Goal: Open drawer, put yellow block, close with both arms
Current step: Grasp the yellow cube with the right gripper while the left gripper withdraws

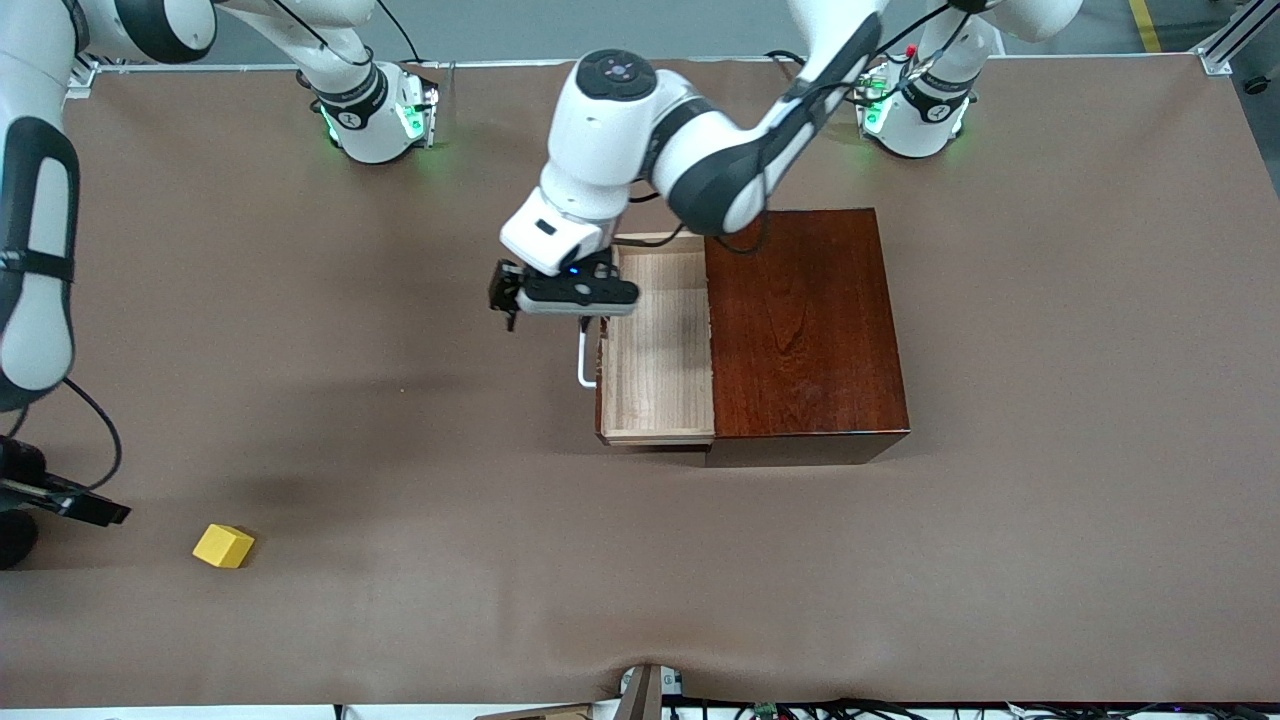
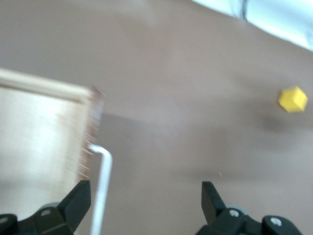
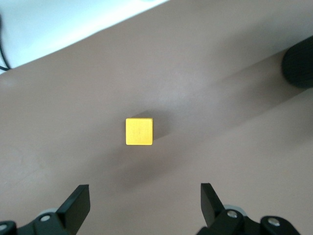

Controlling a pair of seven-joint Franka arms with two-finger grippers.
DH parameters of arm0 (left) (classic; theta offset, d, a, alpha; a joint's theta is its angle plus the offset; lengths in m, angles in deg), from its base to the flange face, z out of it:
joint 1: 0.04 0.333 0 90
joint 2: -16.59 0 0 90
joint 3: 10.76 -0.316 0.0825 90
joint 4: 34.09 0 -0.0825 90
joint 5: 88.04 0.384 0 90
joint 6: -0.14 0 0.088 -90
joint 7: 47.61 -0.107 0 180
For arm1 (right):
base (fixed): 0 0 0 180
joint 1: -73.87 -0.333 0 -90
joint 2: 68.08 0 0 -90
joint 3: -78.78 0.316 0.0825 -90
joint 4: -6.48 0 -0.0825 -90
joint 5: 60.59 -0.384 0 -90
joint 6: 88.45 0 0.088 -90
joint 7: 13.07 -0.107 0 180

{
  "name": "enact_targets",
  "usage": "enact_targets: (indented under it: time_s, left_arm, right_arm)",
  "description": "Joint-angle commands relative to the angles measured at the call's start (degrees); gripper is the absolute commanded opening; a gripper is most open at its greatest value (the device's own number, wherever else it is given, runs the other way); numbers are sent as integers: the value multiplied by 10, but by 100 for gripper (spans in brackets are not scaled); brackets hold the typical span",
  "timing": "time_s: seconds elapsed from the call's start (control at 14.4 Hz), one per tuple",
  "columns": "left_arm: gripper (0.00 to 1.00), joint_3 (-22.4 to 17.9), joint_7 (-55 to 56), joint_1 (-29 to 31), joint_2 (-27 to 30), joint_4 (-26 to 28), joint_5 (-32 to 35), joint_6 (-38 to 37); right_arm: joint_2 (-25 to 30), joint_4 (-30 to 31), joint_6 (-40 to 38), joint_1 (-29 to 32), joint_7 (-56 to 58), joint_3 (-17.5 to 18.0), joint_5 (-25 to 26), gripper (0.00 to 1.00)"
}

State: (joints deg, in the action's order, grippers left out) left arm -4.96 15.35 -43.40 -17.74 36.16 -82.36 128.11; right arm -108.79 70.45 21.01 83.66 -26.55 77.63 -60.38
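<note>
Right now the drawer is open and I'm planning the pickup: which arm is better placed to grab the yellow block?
Right. Its open claw hangs over the yellow block. The left claw, open, is at the drawer handle.

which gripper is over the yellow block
The right gripper, open above the yellow block. The left gripper, also open, is by the drawer's handle instead.

The left arm reaches from its base across the wooden box (image 1: pixel 805 320), its wrist bent downward, and its tool (image 2: pixel 146 205) hangs above the box's drawer handle with its fingers spread wide and empty. The right arm stands at its end of the worktop, well away from the box, its tool (image 3: pixel 145 205) pointing straight down, fingers wide apart, gripping nothing.
</note>
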Motion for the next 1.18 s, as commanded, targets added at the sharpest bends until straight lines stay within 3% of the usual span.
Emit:
enact_targets:
  time_s: [0.0, 0.35, 0.62, 0.97, 1.11]
  left_arm:
    - [100, 5, -13, 84, 51, 24, -7, -75]
    - [100, 12, -147, 226, 107, 39, -12, -180]
    - [100, 12, -339, 345, 174, 113, -46, -217]
    - [100, 11, -508, 426, 283, 239, -47, -225]
    - [100, 11, -557, 439, 321, 271, -47, -257]
  right_arm:
    - [-64, -25, 32, -3, -29, 2, -9, 100]
    - [-144, -25, 111, -7, -38, 2, -10, 100]
    - [-173, -24, 161, -12, -54, 2, -13, 100]
    - [-185, -21, 193, -12, -52, 2, -14, 100]
    - [-188, -21, 205, -8, -38, 2, -14, 72]
